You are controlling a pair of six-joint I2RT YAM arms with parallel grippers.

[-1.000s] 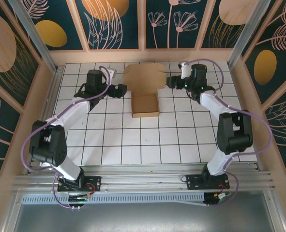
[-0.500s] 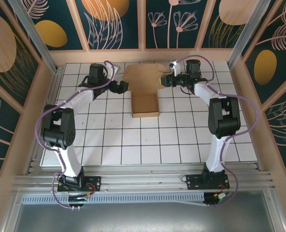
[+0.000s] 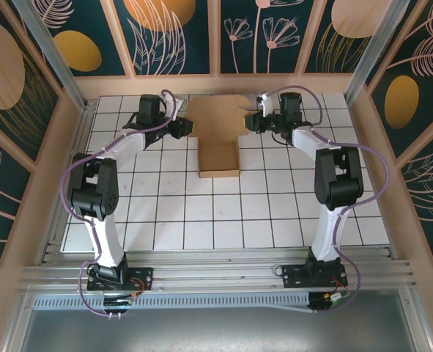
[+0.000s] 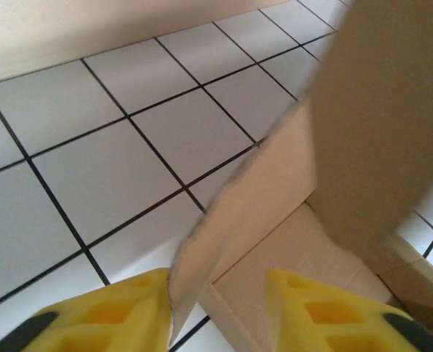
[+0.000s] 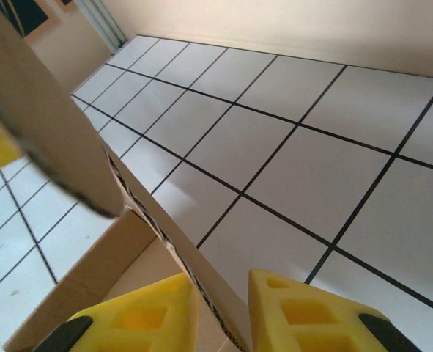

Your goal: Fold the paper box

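Note:
The paper box (image 3: 218,117) is brown cardboard standing open at the back of the table, a wide raised lid with a narrower walled tray reaching toward me. My left gripper (image 3: 185,128) is at its left edge. In the left wrist view a raised flap (image 4: 275,198) stands between the yellow fingers (image 4: 113,315), against the left one and apart from the other, so that gripper (image 4: 217,308) is open. My right gripper (image 3: 251,122) is at the lid's right edge. There a thin cardboard wall (image 5: 47,132) runs between its fingers, and that gripper (image 5: 223,308) is closing on it.
The table (image 3: 165,213) is white tile with black grid lines, ringed by a low wooden rim (image 3: 216,86) and patterned walls. Both arms reach from their bases at the near edge up the left and right sides.
Both grippers moved in to the lid's left and right edges and began closing around its side flaps. The cardboard itself stayed in place.

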